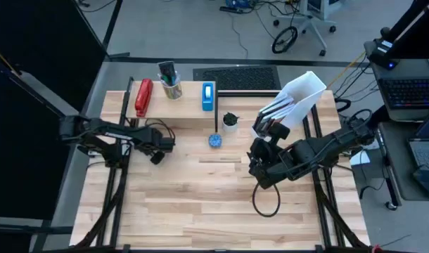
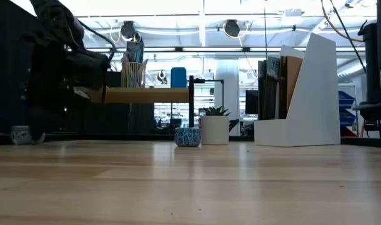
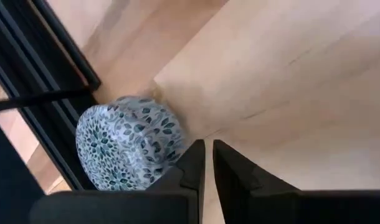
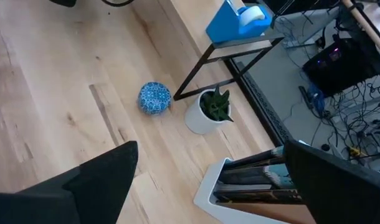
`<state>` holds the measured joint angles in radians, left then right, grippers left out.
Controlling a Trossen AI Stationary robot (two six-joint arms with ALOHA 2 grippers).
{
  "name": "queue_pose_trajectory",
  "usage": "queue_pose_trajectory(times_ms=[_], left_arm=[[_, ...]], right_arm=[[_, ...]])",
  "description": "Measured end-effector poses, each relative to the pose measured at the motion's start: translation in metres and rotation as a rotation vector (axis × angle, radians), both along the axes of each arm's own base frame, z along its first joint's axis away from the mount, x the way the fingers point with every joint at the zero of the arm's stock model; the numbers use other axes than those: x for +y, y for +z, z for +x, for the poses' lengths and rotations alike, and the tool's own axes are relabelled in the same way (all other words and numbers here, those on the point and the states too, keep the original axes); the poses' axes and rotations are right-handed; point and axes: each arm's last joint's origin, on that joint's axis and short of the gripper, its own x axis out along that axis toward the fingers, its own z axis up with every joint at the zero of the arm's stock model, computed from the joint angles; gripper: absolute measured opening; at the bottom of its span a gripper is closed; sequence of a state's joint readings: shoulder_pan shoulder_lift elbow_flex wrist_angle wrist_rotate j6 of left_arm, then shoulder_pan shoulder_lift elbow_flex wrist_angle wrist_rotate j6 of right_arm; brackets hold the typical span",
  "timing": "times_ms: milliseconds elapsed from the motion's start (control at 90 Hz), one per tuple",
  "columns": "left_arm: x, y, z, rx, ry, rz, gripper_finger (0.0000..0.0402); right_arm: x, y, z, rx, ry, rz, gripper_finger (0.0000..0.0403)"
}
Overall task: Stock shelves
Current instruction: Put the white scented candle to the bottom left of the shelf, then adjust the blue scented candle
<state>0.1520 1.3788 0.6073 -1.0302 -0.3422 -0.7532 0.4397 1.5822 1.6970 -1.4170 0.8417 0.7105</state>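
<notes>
**Left fingers nearly together beside a patterned jar**

Your left fingers point(image 3: 209, 165) sit almost closed, holding nothing, just beside a patterned jar point(image 3: 124, 146) at the surface's point(image 1: 200, 190) left edge. Your right fingers point(image 4: 209, 180) are spread wide above the file holder point(image 1: 299, 95). The shelf point(image 1: 176, 105) stands at the back, carrying a stapler point(image 1: 143, 97), pen cup point(image 1: 170, 81) and tape dispenser point(image 1: 208, 96).

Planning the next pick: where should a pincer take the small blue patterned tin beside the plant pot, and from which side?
Grip the blue tin across its round side wall, coming straight down from above: it sits low and upright, and the plant pot stands close.
</notes>
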Motion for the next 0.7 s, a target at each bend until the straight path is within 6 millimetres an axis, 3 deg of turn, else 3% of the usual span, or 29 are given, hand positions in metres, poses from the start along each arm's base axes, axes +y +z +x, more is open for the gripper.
queue_pose_trajectory(times_ms=[256, 522, 700], left_arm=[[-0.001, 0.042, 0.016, -0.192, -0.084, 0.066, 0.0018], [0.000, 0.107, 0.031, -0.415, -0.219, 0.150, 0.0018], [-0.002, 0.135, 0.046, -0.604, -0.400, 0.065, 0.0018]], right_arm=[[-0.002, 0.000, 0.001, -0.001, -0.006, 0.002, 0.0384], [-0.002, 0.001, 0.005, -0.027, 0.002, 0.012, 0.0384], [-0.002, 0.002, 0.007, -0.044, 0.000, 0.020, 0.0384]])
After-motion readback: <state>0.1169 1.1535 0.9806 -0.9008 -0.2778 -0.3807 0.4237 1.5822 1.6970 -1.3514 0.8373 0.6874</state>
